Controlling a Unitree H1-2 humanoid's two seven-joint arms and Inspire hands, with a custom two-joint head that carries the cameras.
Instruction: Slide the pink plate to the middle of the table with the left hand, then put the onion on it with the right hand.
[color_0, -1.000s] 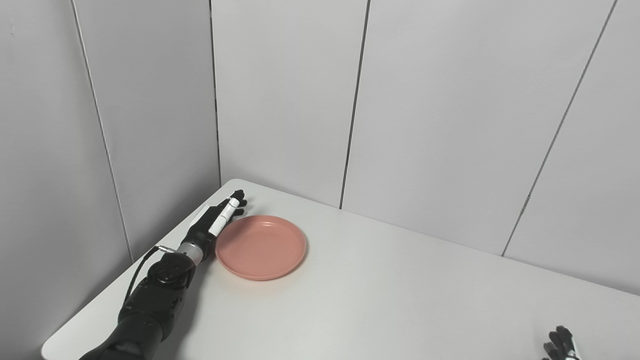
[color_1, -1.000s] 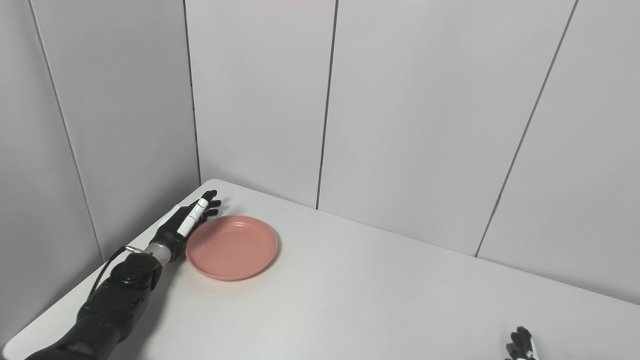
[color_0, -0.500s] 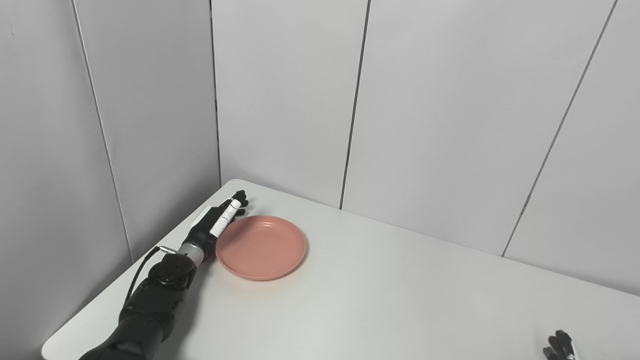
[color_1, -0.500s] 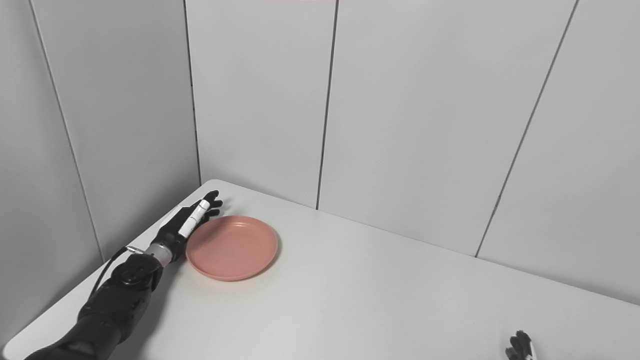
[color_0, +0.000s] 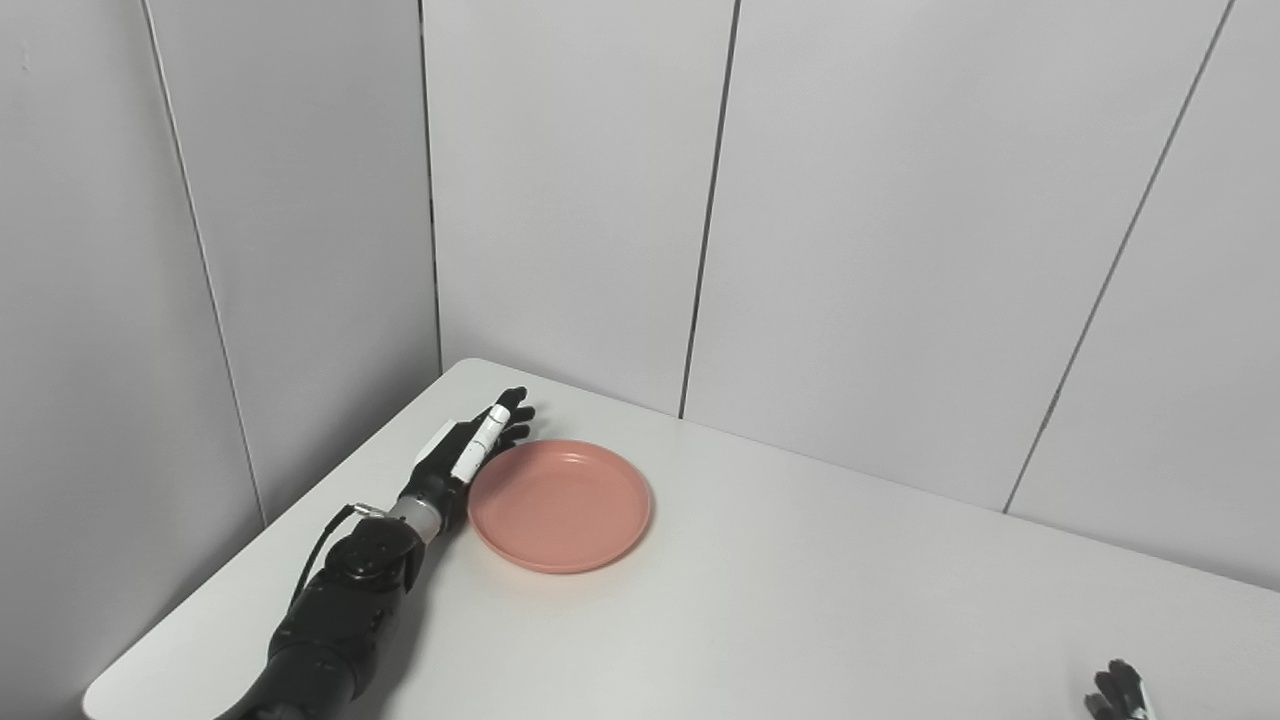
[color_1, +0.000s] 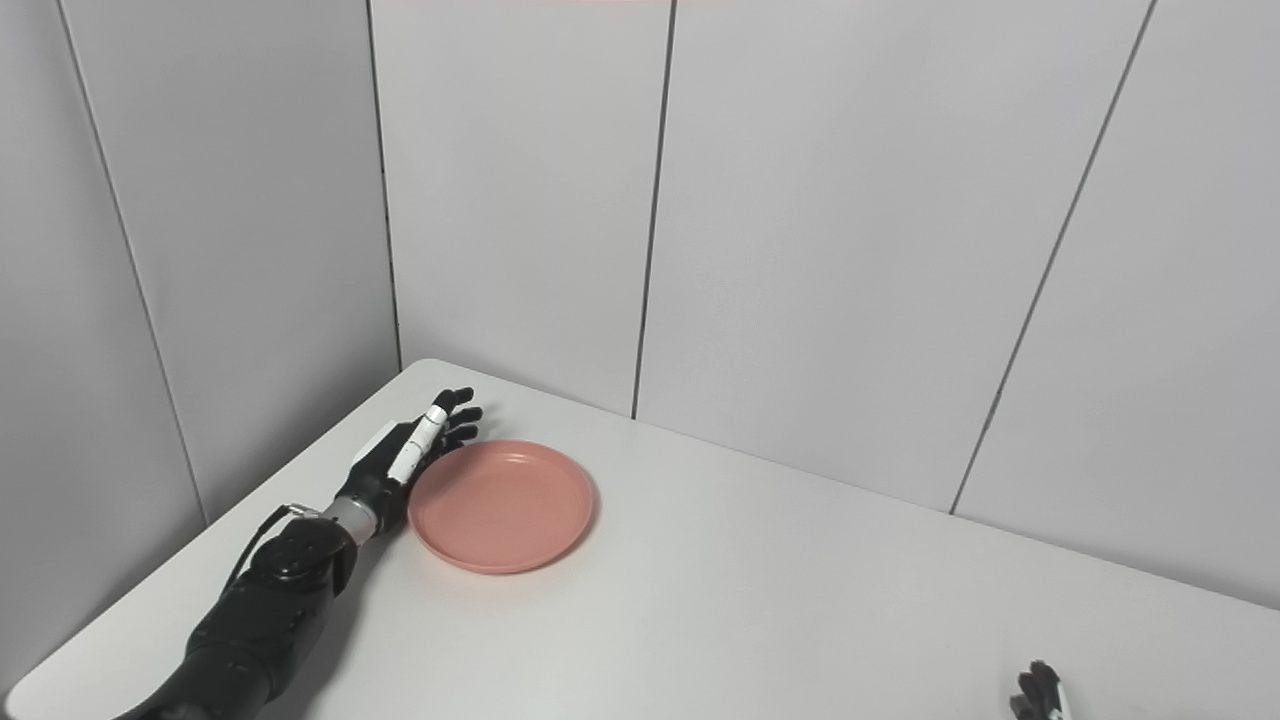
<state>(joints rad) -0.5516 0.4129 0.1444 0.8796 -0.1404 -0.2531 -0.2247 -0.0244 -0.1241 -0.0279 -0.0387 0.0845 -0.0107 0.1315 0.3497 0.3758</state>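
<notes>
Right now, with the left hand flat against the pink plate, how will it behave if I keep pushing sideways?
The pink plate looks rigid, so it should slide whole. It lies low and flat on the smooth white table, so tipping seems unlikely. The left hand meets only its left rim, so it may turn or drift off line.

No readable text, label or number appears anywhere (both views checked).
</notes>
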